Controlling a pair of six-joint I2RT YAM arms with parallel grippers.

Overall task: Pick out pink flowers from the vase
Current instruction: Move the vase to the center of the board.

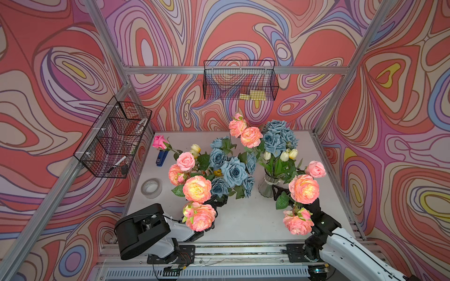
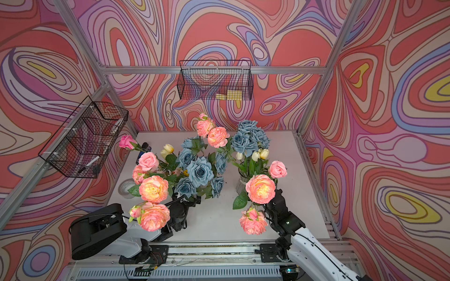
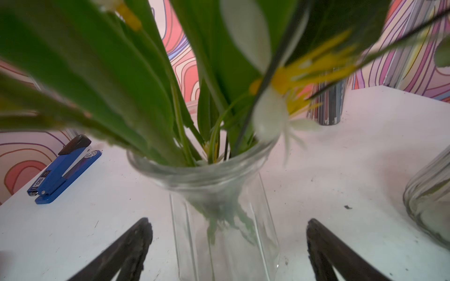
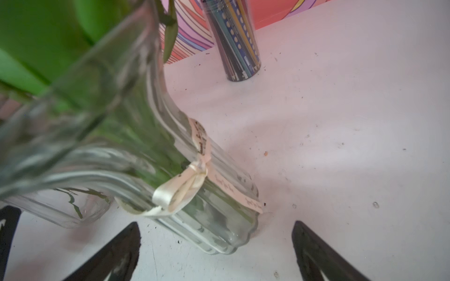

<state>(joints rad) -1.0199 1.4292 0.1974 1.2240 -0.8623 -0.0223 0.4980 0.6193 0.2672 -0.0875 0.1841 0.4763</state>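
Setup: 2 glass vases stand on the desk [image 1: 243,226], each with a mixed bunch. The pink flowers [image 1: 196,189] ride on long stems that lean outward over the vase rims, so most peach-pink heads hang above and nearer the robot than each gripper, over the wrists in both top views. Blue roses [image 1: 231,170] and small tulips [image 1: 288,154] sit farther ahead, packed in the same necks. No pink stem is out yet.

Left gripper [image 3: 229,222]: jaws wide, nothing held. The plain clear vase [image 3: 219,194] stands straight ahead, in line with the gap between the fingers, not touched. Blue stapler [image 3: 63,170] lies ahead, off to 1 side.

Right gripper [image 4: 215,225]: jaws wide, nothing held. The ribbed vase [image 4: 219,219] with a cream ribbon [image 4: 180,192] stands just ahead, off-centre toward 1 finger. Pencil tube [image 4: 233,41] is well beyond.

Judgement: both start low at the vase bodies because the blooms block the way from above; stems are reachable only under the heads.

Pose: left arm folded, forearm low and reaching forward under the blooms. Right arm stretched diagonally from the near desk edge, wrist low, gripper just beside the upper part of the vase.
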